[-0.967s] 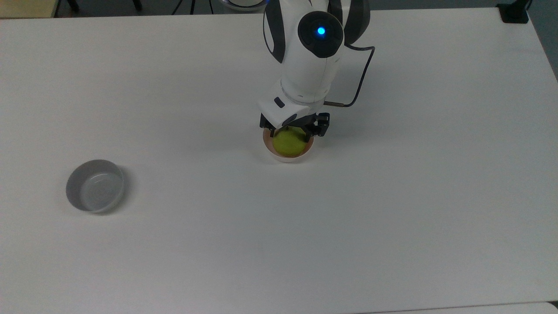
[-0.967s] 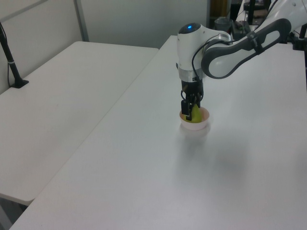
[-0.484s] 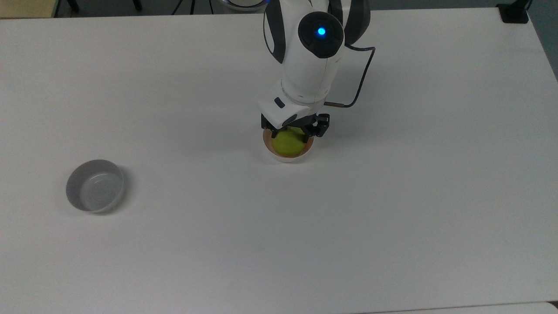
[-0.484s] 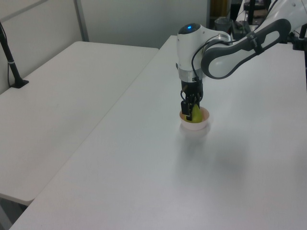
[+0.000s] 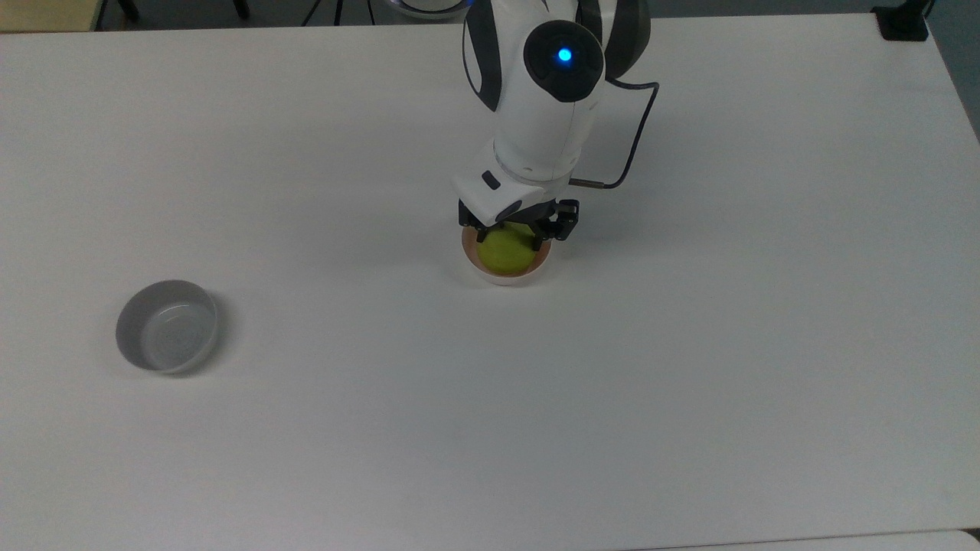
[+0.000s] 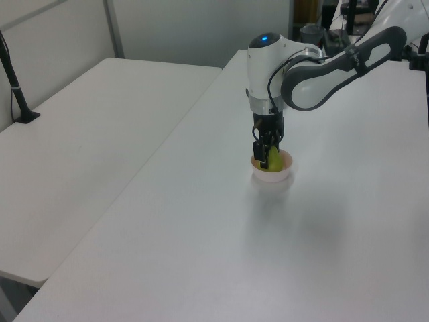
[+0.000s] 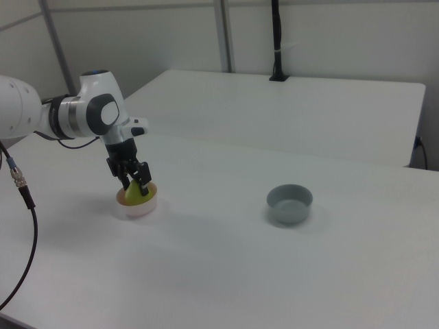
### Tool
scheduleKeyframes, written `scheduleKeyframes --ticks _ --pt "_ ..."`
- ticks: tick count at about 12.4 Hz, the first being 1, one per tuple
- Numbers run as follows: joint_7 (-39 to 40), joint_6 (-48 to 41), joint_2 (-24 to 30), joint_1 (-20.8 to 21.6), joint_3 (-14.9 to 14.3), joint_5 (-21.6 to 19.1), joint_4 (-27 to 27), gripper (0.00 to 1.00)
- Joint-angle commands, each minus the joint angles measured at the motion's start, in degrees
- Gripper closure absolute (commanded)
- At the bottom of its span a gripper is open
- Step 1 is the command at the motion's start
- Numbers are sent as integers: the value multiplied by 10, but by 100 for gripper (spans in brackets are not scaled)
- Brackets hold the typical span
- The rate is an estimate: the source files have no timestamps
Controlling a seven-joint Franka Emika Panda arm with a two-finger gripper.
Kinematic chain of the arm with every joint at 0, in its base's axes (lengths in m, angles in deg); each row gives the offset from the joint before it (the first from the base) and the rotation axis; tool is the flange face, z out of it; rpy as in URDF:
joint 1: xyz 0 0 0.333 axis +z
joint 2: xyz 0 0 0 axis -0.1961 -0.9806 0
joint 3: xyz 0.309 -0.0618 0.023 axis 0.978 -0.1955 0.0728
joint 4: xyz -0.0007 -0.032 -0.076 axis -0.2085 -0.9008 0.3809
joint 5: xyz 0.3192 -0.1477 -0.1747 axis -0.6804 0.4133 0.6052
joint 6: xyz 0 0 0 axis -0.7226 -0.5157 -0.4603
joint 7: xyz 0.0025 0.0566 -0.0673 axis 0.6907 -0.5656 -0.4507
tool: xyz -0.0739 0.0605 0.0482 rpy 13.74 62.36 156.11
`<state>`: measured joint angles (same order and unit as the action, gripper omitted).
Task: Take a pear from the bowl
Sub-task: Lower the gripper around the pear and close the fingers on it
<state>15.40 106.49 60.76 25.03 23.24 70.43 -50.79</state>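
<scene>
The yellow-green pear sits in the small pale pink bowl near the middle of the white table. My gripper points straight down over the bowl, its dark fingers pressed against opposite sides of the pear's upper part, shut on it. In the left view the pear shows just right of the gripper, inside the bowl. In the right view the gripper clasps the pear, which rests low in the bowl.
A grey bowl stands apart at the top view's left, and at the right view's right. A black cable loops beside the arm's wrist. A second white table lies at the left view's left.
The fingers have drawn in slightly against the pear over the last second. The arm, pear and bowl stay in place.
</scene>
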Motion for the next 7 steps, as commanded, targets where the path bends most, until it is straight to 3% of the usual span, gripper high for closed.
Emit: scheduleKeyframes --ticks 1,7 --pt "-6 13 5 7 -3 -3 -6 80" --pt "-6 -11 26 15 -2 -3 4 80"
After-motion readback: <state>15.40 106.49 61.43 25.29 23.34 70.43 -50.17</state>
